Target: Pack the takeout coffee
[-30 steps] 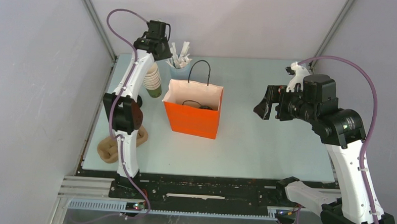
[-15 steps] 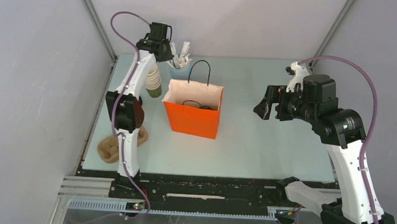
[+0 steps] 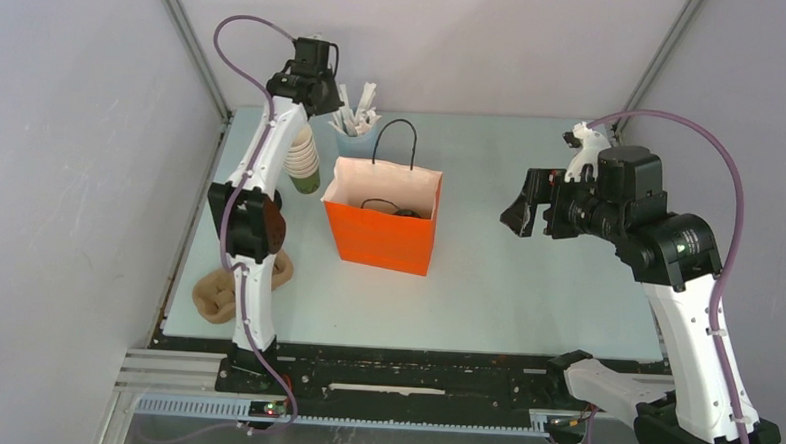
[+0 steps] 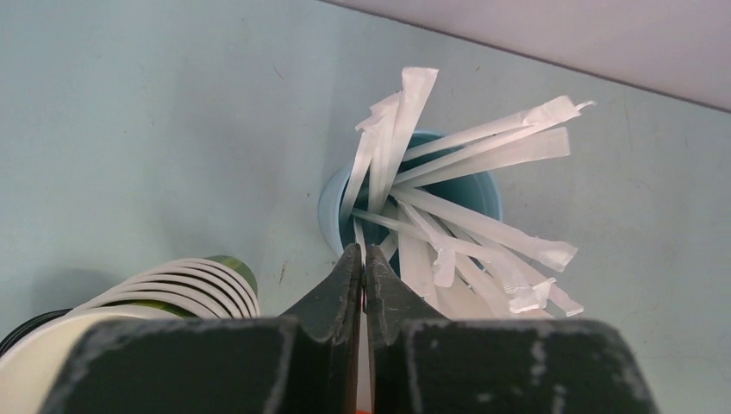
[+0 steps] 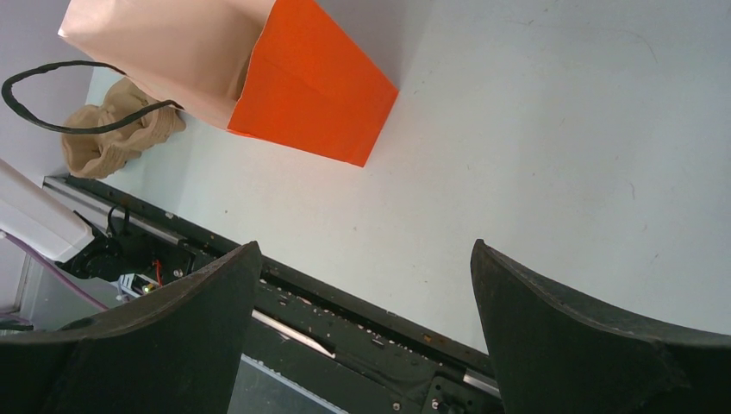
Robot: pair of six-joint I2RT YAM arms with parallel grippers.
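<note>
Far left, at the back of the surface [image 3: 526, 288]: left end effector [image 4: 363, 252] pinched together on a thin white stick [image 4: 357, 228], one of many standing in the blue cup [image 4: 330, 203]. Just left of the cup and nearer: stack [image 4: 185, 289] of cream-and-green cups. Centre-left: orange bag [image 3: 383, 237], upright and open, one handle raised, one lying inside. Coffee not clearly visible; only a dark shape [image 3: 405, 213] low inside the bag by its right wall, too small to tell lid from handle. Near left: tan lump [image 3: 211, 294]. Right: right end effector [image 5: 362, 248] above the surface, fingers wide apart.
</note>
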